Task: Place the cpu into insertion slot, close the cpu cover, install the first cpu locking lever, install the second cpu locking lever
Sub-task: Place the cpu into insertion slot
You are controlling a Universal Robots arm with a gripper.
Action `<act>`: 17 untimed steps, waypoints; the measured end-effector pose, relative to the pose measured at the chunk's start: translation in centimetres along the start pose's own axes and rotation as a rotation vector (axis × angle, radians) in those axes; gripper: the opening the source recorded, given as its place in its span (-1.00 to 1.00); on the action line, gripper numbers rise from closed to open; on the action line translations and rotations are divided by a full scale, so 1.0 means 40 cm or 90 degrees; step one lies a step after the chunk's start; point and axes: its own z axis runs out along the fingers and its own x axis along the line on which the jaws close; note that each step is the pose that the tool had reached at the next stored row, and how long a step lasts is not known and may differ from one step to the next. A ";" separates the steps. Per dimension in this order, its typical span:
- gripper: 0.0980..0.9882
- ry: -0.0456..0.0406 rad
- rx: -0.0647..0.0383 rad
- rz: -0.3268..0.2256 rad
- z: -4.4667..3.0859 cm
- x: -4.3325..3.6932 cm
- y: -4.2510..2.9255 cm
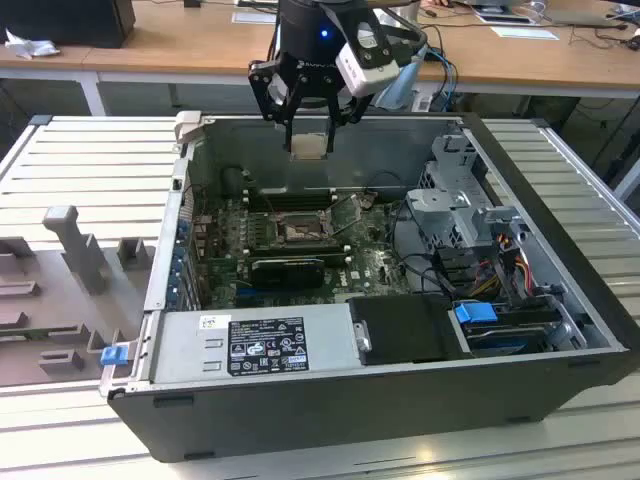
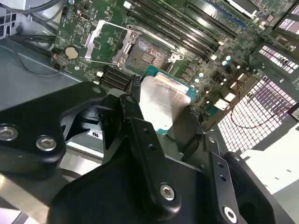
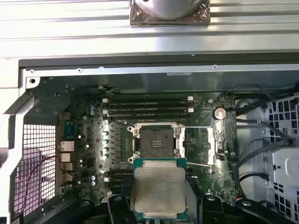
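Observation:
My gripper (image 1: 308, 140) hangs above the open computer case, shut on the cpu (image 1: 309, 149), a flat square chip with a pale silver face. Both wrist views show the cpu (image 3: 160, 189) (image 2: 163, 102) pinched by its edges between the black fingers (image 2: 134, 88). The insertion slot (image 3: 156, 141) (image 2: 147, 53) (image 1: 298, 230) lies below on the green motherboard, its dark centre bare. The cpu cover (image 3: 198, 144) (image 2: 100, 43) is swung open beside the slot, and the board shows through its window.
Long black memory slots (image 3: 147, 107) run along one side of the socket. A grey power supply (image 1: 255, 345) fills the case's near side. A drive cage (image 1: 460, 200) with cables stands at the exterior view's right. Case walls (image 1: 330, 122) ring the board.

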 end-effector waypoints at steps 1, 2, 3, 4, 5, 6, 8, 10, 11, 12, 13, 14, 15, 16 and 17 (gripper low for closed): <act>-0.03 -0.0019 0.000 0.021 0.000 0.000 0.000; -0.03 -0.0042 -0.001 0.046 0.000 0.000 0.000; -0.03 -0.0052 -0.001 0.058 0.000 0.000 0.000; -0.03 -0.0057 -0.001 0.064 0.000 0.000 0.000; -0.03 -0.0059 -0.001 0.067 0.001 0.000 0.000; -0.03 -0.0059 -0.001 0.067 0.002 0.000 0.000; -0.03 -0.0057 -0.001 0.067 0.003 0.000 0.000; -0.03 -0.0057 -0.001 0.067 0.003 0.000 0.000; -0.03 -0.0058 -0.001 0.068 0.003 0.000 0.000; -0.03 -0.0058 -0.001 0.068 0.003 0.000 0.000; -0.03 -0.0059 -0.001 0.068 0.003 0.000 0.000; -0.03 -0.0059 -0.001 0.069 0.003 0.000 0.000; -0.03 -0.0059 -0.001 0.069 0.003 0.000 0.000; -0.03 -0.0060 -0.001 0.070 0.003 0.000 0.000; -0.03 -0.0061 -0.001 0.071 0.003 0.000 0.000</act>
